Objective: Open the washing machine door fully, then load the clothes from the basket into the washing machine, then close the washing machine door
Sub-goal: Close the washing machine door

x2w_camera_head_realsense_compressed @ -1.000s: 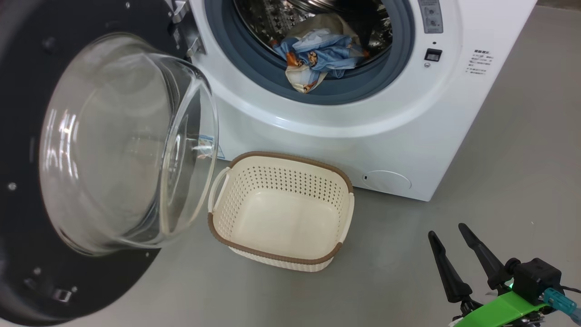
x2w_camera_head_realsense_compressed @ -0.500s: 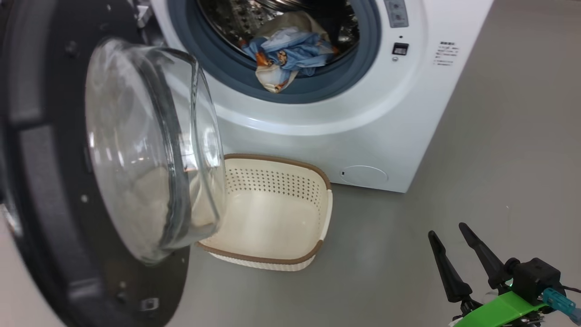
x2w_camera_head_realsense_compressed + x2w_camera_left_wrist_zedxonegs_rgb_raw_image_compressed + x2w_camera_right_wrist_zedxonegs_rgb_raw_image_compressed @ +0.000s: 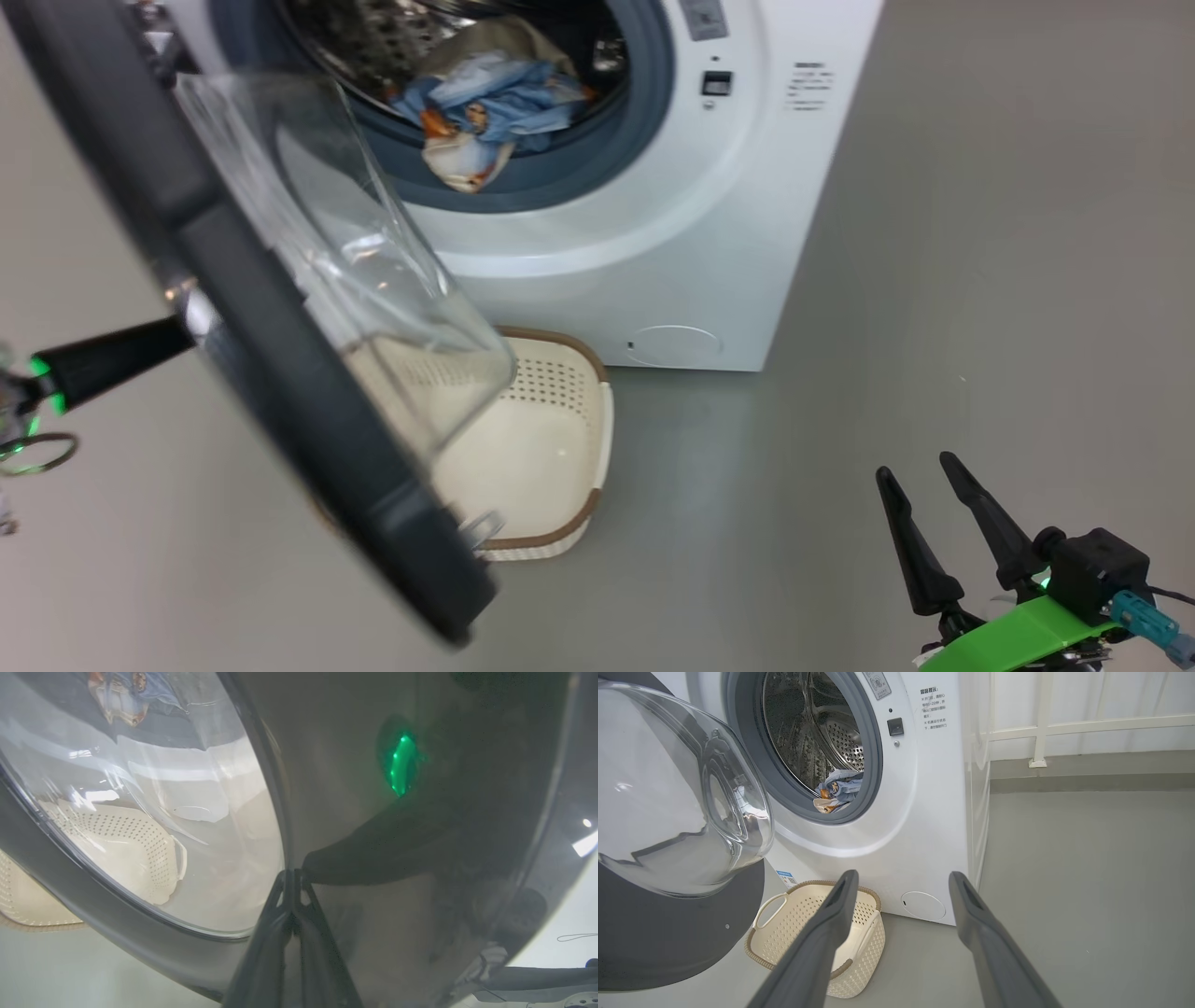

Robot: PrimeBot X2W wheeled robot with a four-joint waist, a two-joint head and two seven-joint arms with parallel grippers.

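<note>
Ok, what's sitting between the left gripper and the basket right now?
The washing machine door: in the head view it stands nearly edge-on between the left gripper and the basket.

Our left gripper (image 3: 292,884) rises from the bottom edge, fingers pressed together, tips against the washing machine door (image 3: 373,826), whose glossy black rim mirrors a green light (image 3: 399,763); through its clear glass at left we see the cream perforated basket (image 3: 131,844); above it, the clothes (image 3: 117,695).
</note>
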